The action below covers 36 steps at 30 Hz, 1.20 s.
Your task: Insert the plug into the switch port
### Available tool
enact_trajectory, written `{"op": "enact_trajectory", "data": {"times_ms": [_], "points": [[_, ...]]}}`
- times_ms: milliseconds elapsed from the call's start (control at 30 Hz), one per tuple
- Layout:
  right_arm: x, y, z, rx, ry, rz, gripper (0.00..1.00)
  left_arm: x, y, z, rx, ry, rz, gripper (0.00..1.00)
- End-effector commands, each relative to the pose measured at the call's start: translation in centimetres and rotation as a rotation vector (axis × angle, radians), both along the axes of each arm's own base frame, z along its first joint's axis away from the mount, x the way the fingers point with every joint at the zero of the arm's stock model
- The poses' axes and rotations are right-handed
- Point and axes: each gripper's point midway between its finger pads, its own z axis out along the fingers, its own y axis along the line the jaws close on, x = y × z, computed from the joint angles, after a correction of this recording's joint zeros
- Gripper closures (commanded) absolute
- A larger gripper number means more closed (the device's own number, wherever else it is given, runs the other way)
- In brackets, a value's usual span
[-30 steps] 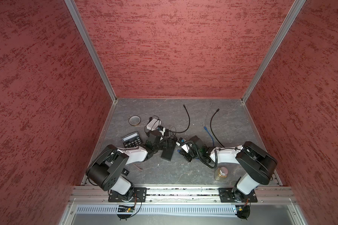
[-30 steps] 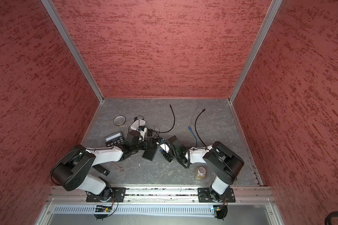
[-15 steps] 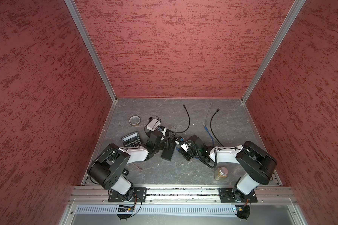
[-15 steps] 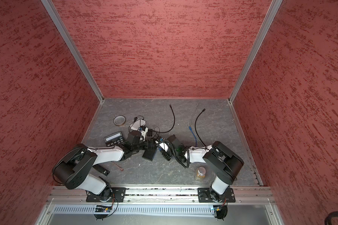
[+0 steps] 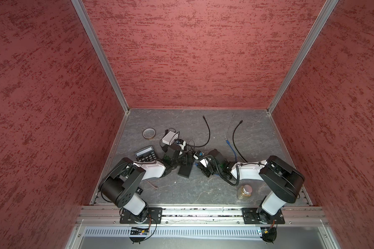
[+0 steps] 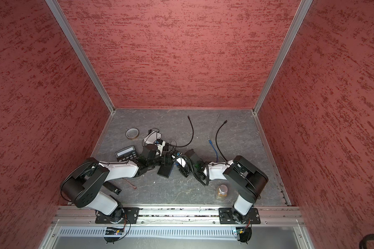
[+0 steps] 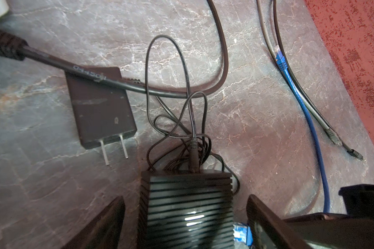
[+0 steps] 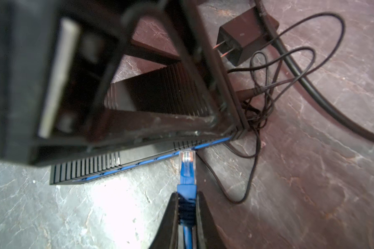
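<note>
The switch [image 7: 188, 207] is a black ribbed box lying on the grey floor, also seen in both top views [image 5: 185, 170] [image 6: 165, 171]. My left gripper [image 7: 185, 198] is open and straddles the switch, with a small gap on each side of it. My right gripper [image 8: 187, 194] is shut on the blue boot of the plug [image 8: 187, 160]. The plug's clear tip points at the switch's blue-edged port side [image 8: 138, 160] and is almost touching it. The ports themselves are not visible. In a top view both grippers meet mid-floor, left [image 5: 181, 159] and right [image 5: 197, 160].
A black power adapter [image 7: 102, 107] with two prongs lies beyond the switch, its thin cord tangled there. A thick black cable [image 7: 138, 87] crosses it. A calculator [image 5: 145, 153], tape roll [image 5: 149, 133], white box [image 5: 170, 138] and jar [image 5: 244, 192] also lie on the floor.
My right gripper has moved a little to the left, bringing the plug closer to the switch. The left gripper has stayed around the switch.
</note>
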Motion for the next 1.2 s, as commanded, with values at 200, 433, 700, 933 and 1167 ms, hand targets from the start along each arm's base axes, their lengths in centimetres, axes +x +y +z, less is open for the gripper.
{"op": "enact_trajectory", "data": {"times_ms": [200,433,700,933,1167], "points": [[0.2,2.1,1.8,0.072,-0.054,0.049,0.95,0.2,-1.2,0.4,-0.021,-0.016,-0.026,0.12],[-0.4,2.6,1.6,0.079,-0.046,0.077,0.95,0.1,-1.4,0.1,-0.017,-0.011,-0.026,0.12],[-0.4,2.9,1.1,0.093,-0.035,0.074,0.95,0.1,-1.5,0.1,-0.019,-0.006,-0.028,0.13],[0.1,3.2,2.6,0.147,-0.077,0.044,0.96,-0.2,-2.0,-0.2,-0.022,0.001,-0.049,0.13],[1.3,3.5,3.0,0.128,-0.09,0.009,0.96,-0.6,-2.4,-0.4,-0.014,0.006,-0.07,0.13]]}}
